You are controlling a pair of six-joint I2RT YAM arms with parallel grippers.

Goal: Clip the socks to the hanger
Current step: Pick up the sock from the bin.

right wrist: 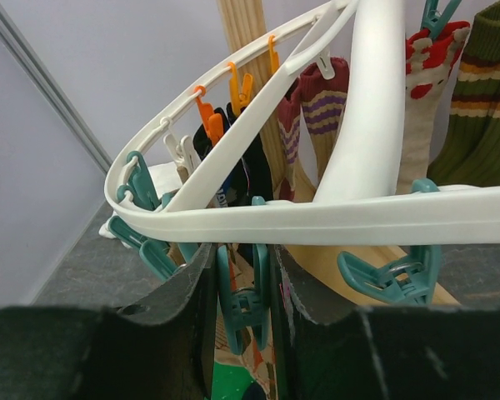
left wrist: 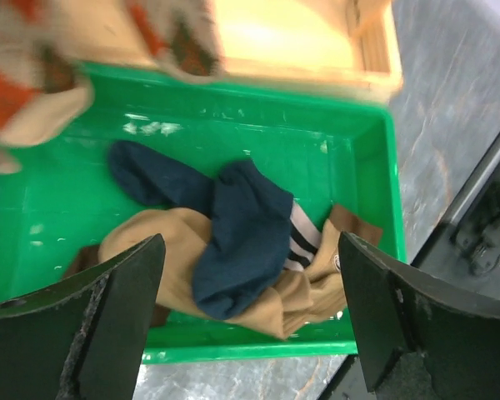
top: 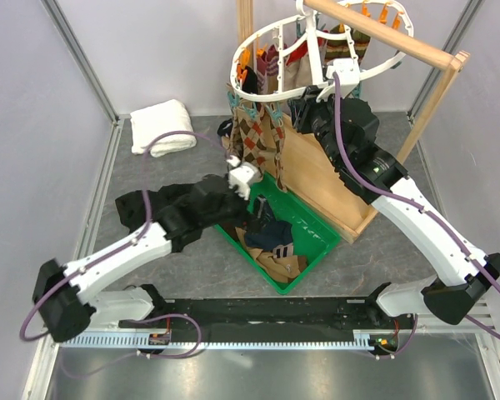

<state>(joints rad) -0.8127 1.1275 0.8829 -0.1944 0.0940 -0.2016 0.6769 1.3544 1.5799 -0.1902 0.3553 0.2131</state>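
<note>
The left claw [left wrist: 248, 250] is wide apart over the blue sock [left wrist: 233, 225]. Go straight down and pinch only that one. The right claw [right wrist: 243, 275] squeezes a teal clip [right wrist: 237, 315] on the hanger [right wrist: 317, 218].

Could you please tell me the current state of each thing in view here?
hanger: hung on the wooden rail, several socks clipped.
green tray: holding unclipped socks.
navy sock: loose in the tray, atop the tan sock.
tan sock: loose, partly covered.
left hand: open, above the tray.
right hand: closed on a teal clip under the hanger rim.
white towel: folded on the table.
</note>
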